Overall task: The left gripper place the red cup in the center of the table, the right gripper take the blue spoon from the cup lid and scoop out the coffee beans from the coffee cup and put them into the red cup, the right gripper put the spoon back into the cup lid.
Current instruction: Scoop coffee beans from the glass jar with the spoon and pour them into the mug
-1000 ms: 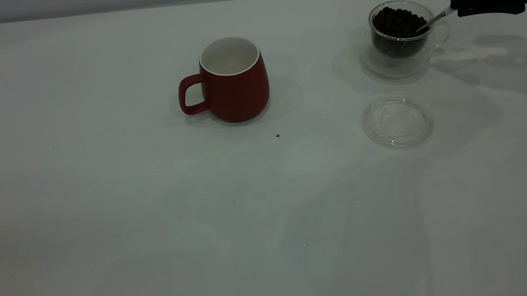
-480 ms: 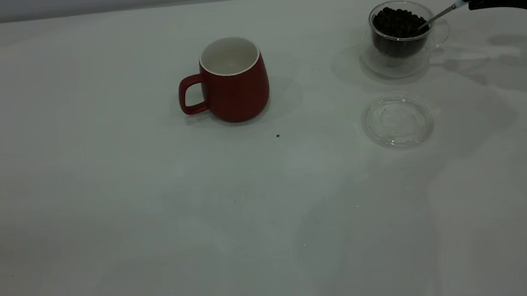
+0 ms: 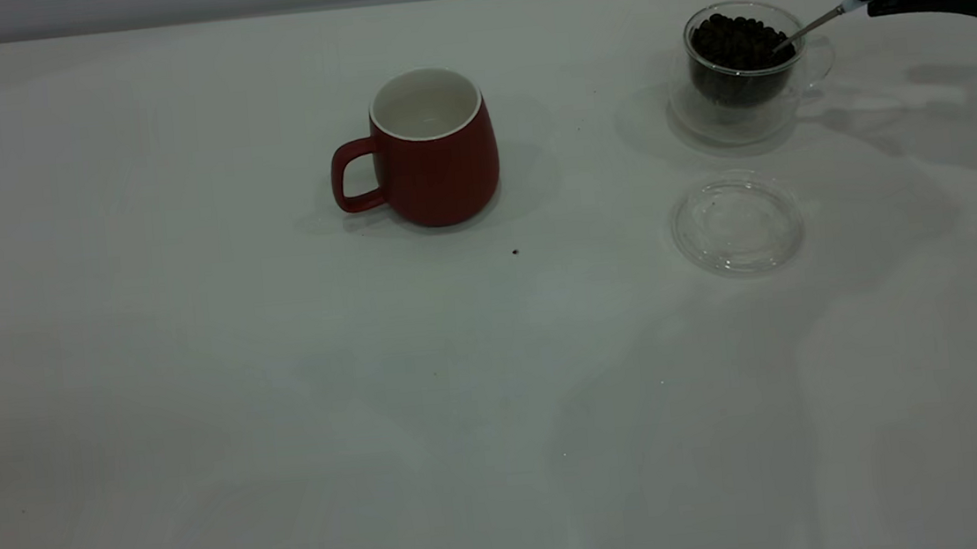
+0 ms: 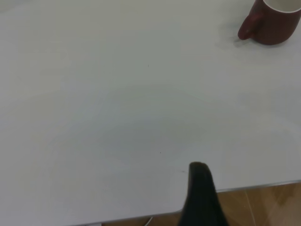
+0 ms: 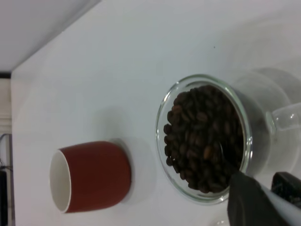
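The red cup (image 3: 433, 151) stands upright near the middle of the table (image 3: 287, 398), handle to the left, its white inside showing nothing; the left wrist view shows the red cup (image 4: 275, 21) far off. At the back right stands the glass coffee cup (image 3: 742, 84), full of coffee beans (image 3: 738, 40). My right gripper (image 3: 867, 4) is shut on the blue spoon (image 3: 820, 20), holding its pale handle. The spoon's bowl (image 5: 221, 150) dips into the coffee beans (image 5: 197, 127) at the rim. The cup lid (image 3: 736, 224) lies empty in front of the coffee cup. My left gripper (image 4: 202, 197) hangs over the table's edge, away from everything.
A tiny dark speck (image 3: 515, 252) lies on the table in front of the red cup. The table's edge (image 4: 254, 186) and a wooden floor show by the left gripper. Bare white tabletop fills the left and the front.
The right gripper has drawn back a little to the right and upward with the spoon, whose bowl stays at the coffee cup's rim. The red cup and the lid have not moved.
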Tool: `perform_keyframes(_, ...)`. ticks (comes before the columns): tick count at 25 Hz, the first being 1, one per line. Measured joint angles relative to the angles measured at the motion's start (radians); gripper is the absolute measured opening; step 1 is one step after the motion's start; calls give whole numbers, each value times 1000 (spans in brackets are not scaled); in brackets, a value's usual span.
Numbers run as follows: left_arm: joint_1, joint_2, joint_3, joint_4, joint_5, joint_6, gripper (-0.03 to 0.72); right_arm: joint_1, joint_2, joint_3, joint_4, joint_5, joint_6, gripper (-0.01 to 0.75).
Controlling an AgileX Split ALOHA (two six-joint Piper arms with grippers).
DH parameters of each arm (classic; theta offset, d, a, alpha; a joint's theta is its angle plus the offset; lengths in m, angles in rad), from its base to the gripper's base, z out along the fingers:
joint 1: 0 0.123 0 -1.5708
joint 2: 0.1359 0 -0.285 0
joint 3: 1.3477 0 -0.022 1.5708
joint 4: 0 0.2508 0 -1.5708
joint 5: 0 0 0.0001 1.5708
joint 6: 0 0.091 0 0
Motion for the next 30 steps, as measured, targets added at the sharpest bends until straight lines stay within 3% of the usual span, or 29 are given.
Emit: perform_keyframes(30,0,0,0,0,0,-1,587,-35,25,0,54,55,0,101)
